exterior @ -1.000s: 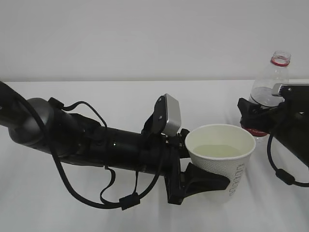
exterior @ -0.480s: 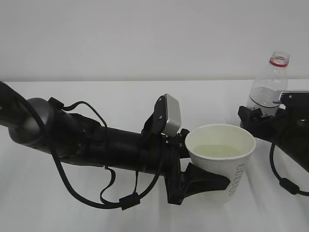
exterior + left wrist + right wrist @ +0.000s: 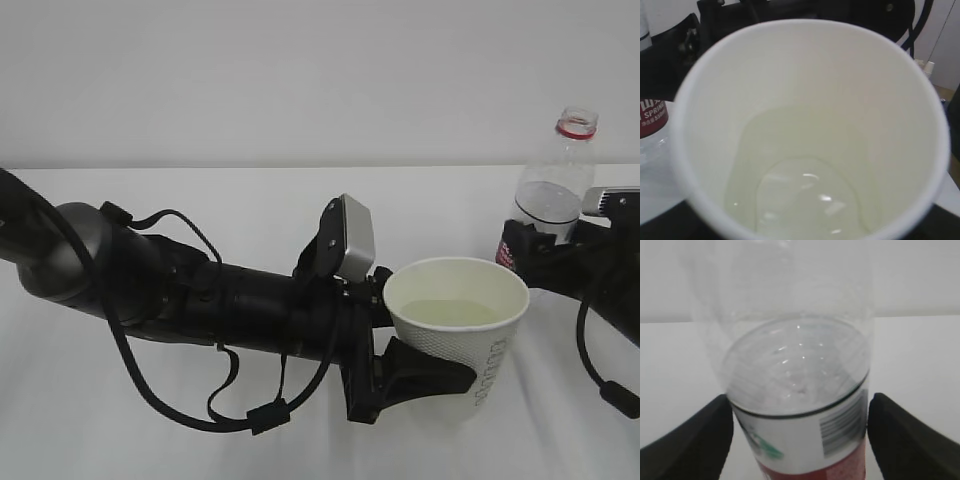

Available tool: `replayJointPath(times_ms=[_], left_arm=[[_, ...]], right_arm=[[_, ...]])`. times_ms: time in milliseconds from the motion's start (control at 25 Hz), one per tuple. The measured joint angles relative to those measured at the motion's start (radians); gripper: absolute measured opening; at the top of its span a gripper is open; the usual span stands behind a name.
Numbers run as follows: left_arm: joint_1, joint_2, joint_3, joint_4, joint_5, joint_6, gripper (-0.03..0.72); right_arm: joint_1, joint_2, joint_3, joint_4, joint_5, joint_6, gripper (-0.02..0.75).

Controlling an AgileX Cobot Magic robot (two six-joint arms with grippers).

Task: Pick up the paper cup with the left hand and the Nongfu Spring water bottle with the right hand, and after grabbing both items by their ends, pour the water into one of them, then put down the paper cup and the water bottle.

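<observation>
Put-down step: left hand fingers grip paper cup holding water, right hand fingers spread beside standing bottle; next, set cup on counter.

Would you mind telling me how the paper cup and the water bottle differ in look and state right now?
The paper cup is white, opaque, short and wide-mouthed; the water bottle is clear plastic, taller and narrow-necked, with a red label. The cup sits in the left gripper, while the right gripper flanks the bottle's label with its fingers at either side. Both stand upright, uncapped, and hold water.
</observation>
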State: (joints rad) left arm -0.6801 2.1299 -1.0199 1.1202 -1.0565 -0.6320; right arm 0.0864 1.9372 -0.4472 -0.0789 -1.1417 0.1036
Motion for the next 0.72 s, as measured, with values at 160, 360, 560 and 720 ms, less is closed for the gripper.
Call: replayJointPath(times_ms=[160,360,560,720], left_arm=[[0.000,0.000,0.000,0.000,0.000,0.000,0.507],[0.000,0.000,0.000,0.000,0.000,0.000,0.507],[0.000,0.000,0.000,0.000,0.000,0.000,0.507],[0.000,0.000,0.000,-0.006,0.000,0.000,0.507]], right_arm=[[0.000,-0.023,0.033,-0.004,-0.001,0.000,0.630],[0.000,-0.058,0.082,-0.006,-0.002,0.008,0.630],[0.000,-0.102,0.143,-0.008,-0.002,0.012,0.630],[0.000,-0.152,0.192,-0.025,-0.002,0.014,0.630]])
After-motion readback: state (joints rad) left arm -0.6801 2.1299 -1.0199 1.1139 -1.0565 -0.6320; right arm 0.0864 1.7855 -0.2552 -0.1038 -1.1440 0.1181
